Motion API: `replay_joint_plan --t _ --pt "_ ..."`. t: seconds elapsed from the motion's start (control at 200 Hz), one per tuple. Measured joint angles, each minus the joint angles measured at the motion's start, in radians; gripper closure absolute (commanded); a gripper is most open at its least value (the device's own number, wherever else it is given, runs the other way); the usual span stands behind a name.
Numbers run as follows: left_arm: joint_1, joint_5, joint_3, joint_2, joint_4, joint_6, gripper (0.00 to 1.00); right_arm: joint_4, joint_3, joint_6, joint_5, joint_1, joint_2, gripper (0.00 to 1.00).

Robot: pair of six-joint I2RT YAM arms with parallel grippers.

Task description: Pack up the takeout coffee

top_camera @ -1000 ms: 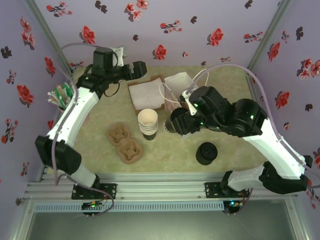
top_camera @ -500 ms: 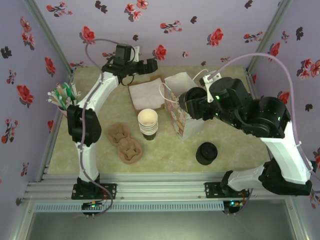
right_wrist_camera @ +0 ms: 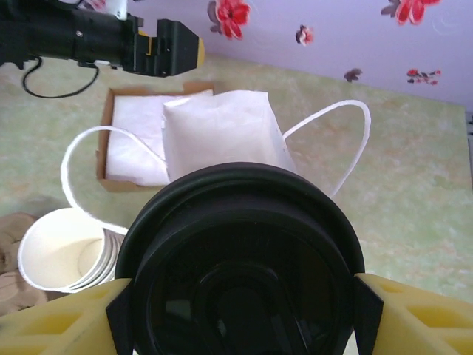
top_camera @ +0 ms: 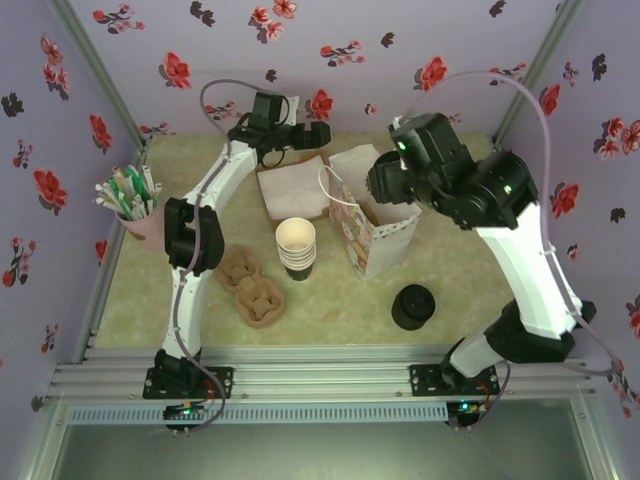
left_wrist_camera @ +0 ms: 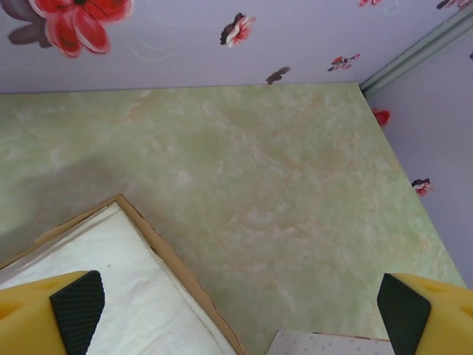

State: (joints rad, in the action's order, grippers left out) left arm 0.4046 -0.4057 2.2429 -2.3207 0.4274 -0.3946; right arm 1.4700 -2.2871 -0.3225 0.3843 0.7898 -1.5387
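Care with height and centring is what this step asks. The coffee cup (right_wrist_camera: 240, 259), black lid on, is clamped between the yellow fingers of the right gripper (right_wrist_camera: 240, 314) and hangs above the open mouth of the white paper bag (right_wrist_camera: 218, 129). I judge it should go straight down and level, without catching the paper edge. It should be let go only once its base rests on the bag floor, since a drop or a tilt could spill it or tip the bag over.

The right arm rises tall from its base at the near right, elbow high, wrist bent down over the bag at mid-table. The left arm stretches to the far side, its gripper (top_camera: 305, 135) spread wide and empty above the far edge of the napkin box (top_camera: 292, 187).
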Motion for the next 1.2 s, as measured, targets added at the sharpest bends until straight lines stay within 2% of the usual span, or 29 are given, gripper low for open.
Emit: replay_joint_plan --t 0.23,0.525,0.79,1.2 --pt "0.017 -0.018 0.006 -0.02 -0.001 0.011 0.03 0.098 -0.13 0.001 -0.083 -0.079 -0.166 0.28" --pt "0.028 -0.035 0.001 -0.02 -0.007 0.017 0.03 0.142 -0.134 0.008 -0.138 -0.109 -0.269 0.28" --pt "0.048 -0.055 -0.056 -0.018 -0.028 0.018 0.03 0.142 -0.106 0.007 -0.16 -0.109 -0.282 0.28" --pt "0.078 -0.07 -0.177 0.038 -0.063 0.018 0.04 0.142 0.092 0.0 -0.164 -0.121 -0.203 0.29"
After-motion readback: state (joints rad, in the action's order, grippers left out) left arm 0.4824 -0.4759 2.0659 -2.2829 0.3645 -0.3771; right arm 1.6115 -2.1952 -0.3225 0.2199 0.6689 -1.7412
